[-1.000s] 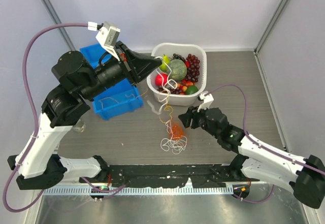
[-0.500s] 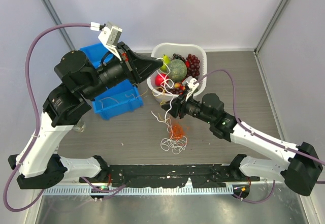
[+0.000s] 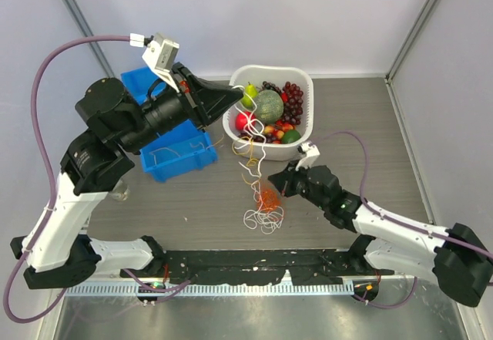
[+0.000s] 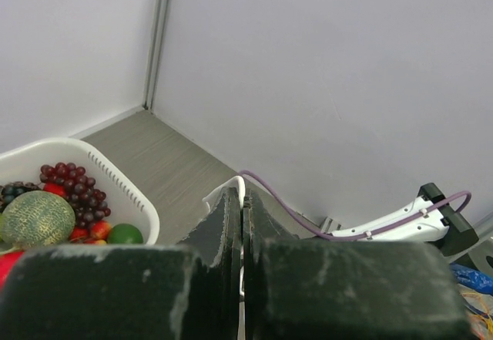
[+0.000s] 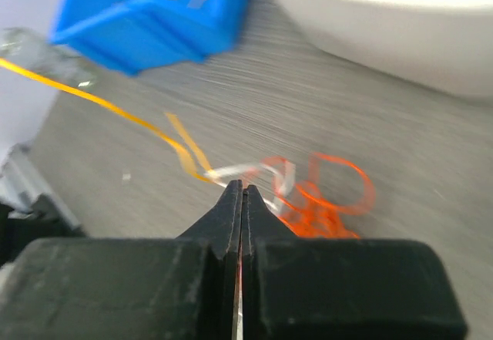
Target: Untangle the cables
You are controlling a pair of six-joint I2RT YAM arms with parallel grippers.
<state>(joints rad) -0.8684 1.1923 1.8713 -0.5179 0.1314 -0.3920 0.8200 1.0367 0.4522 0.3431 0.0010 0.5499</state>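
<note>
The cables form one tangle in the top view. A white cable [image 3: 250, 146] hangs from my left gripper [image 3: 240, 93] in front of the basket. Below it come yellow loops [image 3: 249, 176], an orange bundle [image 3: 267, 197] and white loops [image 3: 263, 219] on the table. In the left wrist view, my left gripper [image 4: 242, 193] is shut on the white cable [image 4: 235, 182], which arches over its tip. My right gripper [image 3: 271, 182] is low, beside the orange bundle. In its wrist view it [image 5: 242, 190] is shut, a thin strand in the gap, with white [image 5: 246, 172], yellow [image 5: 115, 109] and orange [image 5: 323, 201] cables at its tip.
A white basket [image 3: 306, 136] of fruit stands at the back centre, and shows close behind the tangle [image 5: 385, 24]. Blue bins [image 3: 181, 163] stand to the left, one holding loose cords. A clear object [image 3: 119, 193] lies by the left arm. Walls enclose the table.
My right gripper has gone from open to shut. It reached toward the tangle below the basket, then drew back to the right and nearer. The left arm has barely moved.
</note>
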